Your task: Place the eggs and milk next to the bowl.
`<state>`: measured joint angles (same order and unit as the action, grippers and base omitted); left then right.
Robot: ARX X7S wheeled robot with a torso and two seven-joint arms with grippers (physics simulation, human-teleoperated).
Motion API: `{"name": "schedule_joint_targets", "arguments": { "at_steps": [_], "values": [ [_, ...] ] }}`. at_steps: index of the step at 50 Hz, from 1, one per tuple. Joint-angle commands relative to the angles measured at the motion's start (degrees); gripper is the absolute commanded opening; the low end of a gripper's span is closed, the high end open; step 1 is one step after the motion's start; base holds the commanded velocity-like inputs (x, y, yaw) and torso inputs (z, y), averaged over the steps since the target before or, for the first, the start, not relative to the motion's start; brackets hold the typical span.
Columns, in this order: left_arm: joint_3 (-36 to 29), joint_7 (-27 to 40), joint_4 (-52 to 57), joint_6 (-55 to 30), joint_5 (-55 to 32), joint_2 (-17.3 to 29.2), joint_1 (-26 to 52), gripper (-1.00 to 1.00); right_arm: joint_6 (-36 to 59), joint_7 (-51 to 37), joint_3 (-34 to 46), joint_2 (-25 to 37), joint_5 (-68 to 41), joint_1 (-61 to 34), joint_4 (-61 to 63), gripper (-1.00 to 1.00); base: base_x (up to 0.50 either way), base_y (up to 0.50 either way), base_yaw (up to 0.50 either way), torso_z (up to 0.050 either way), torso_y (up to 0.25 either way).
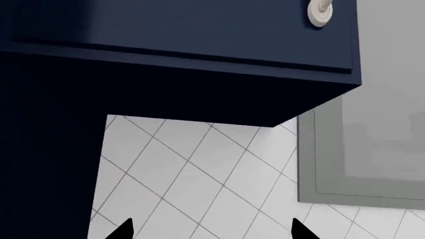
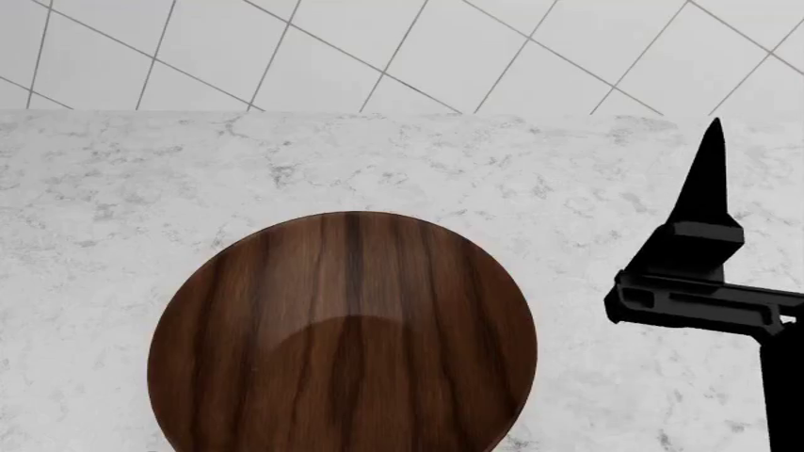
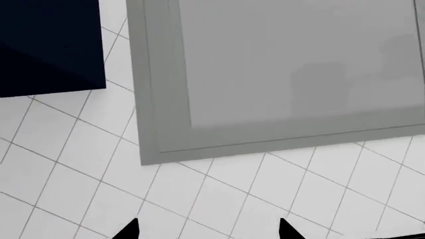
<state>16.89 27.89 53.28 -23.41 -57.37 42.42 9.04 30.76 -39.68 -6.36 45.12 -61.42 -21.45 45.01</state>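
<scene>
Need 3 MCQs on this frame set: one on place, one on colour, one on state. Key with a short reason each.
1. Where does the bowl stand?
A. on the marble counter
B. on the tiled wall
C. inside the cabinet

2. What colour is the cabinet in the left wrist view?
A. white
B. dark navy blue
C. red

3. How do the right gripper's fingertips stand in its wrist view?
A. closed on an egg
B. closed on a bottle
C. apart, nothing between them

Answers:
1 A, the head view shows the wooden bowl resting on veined marble.
2 B, its door and underside are navy, with a pale knob.
3 C, only the tiled wall shows between the two tips.
</scene>
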Motion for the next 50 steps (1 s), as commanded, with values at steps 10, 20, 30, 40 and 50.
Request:
{"name": "schedule_joint_targets", "arguments": {
  "at_steps": [10, 20, 30, 40, 50],
  "values": [
    [-0.3, 2.6, -2.9, -0.8, -3.5, 2.3, 4.5, 1.0, -2.1, -2.7, -0.8, -1.2, -0.8, 0.1, 0.1, 1.0, 0.0, 0.0, 0.0, 0.0, 0.0],
    [-1.5, 3.5, -2.8, -1.5, -2.8, 2.4, 5.0, 1.0, -3.3, -2.9, -1.4, -2.0, 0.4, 1.5, 0.0, 1.0, 0.0, 0.0, 0.0, 0.0, 0.0],
    [-2.8, 2.1, -3.5, -0.6, -0.4, 1.1, 3.7, 1.0, -2.6, -2.8, -0.3, -1.6, 0.9, 0.9, 0.3, 1.0, -0.23, 0.0, 0.0, 0.0, 0.0],
    [-2.4, 1.9, -3.3, -0.2, -0.4, 1.2, 2.8, 1.0, -2.7, -2.5, -0.1, -1.6, 1.1, 1.3, 0.4, 1.0, -0.5, 0.0, 0.0, 0.0, 0.0],
    [-3.5, 2.3, -3.2, -0.5, -0.5, 1.2, 3.7, 1.0, -3.5, -2.2, -0.5, -2.1, 1.2, 2.0, 0.1, 1.0, -0.35, 0.0, 0.0, 0.0, 0.0]
  ]
}}
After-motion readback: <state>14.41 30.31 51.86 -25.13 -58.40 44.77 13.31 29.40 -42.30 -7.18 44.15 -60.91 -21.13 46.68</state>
